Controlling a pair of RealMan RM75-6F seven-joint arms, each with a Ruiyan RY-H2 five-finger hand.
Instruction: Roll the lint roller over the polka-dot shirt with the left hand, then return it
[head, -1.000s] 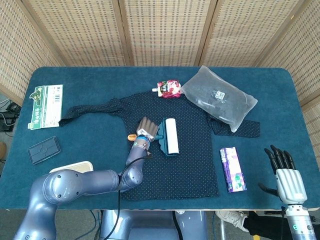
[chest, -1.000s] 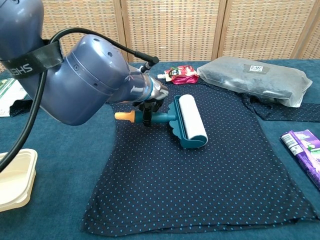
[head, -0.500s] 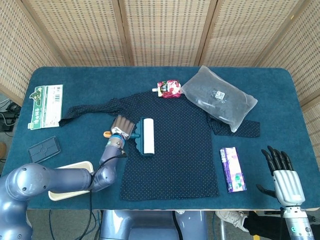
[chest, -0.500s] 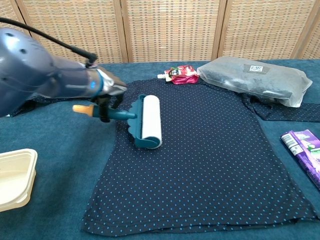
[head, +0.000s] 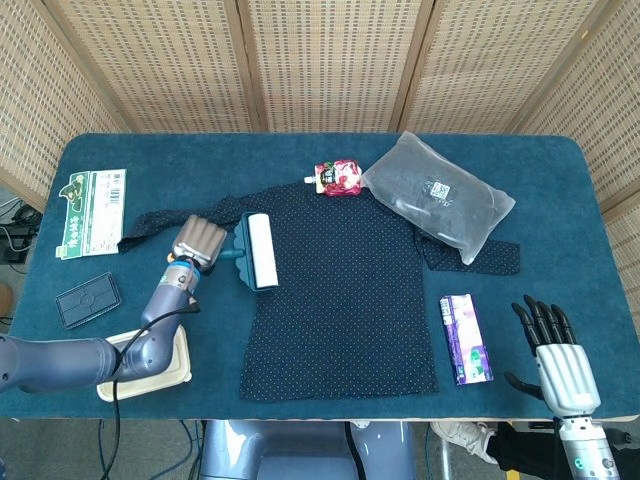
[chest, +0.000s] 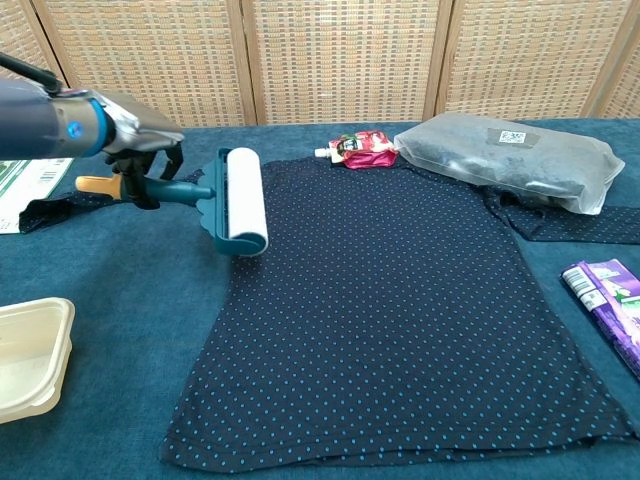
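Lint roller (head: 255, 250), gripped by the left hand (head: 196, 240), sits at the polka-dot shirt's (head: 350, 290) edge on the blue bench (head: 300, 150) before wicker screens (head: 320, 60).

Left robot hand (chest: 140, 140) gripping lint roller (chest: 225, 199) at polka-dot shirt (chest: 400, 320) edge

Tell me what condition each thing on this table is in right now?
lint roller: held by its handle, roller at the shirt's left edge.
left hand: grips the roller's handle.
right hand: holds nothing, fingers apart, near the table's front edge.
polka-dot shirt: spread flat.
grey bag: sealed, lying partly on the shirt.
red pouch: capped, lying flat.
cream container: open.
purple packet: lying flat beside the shirt.
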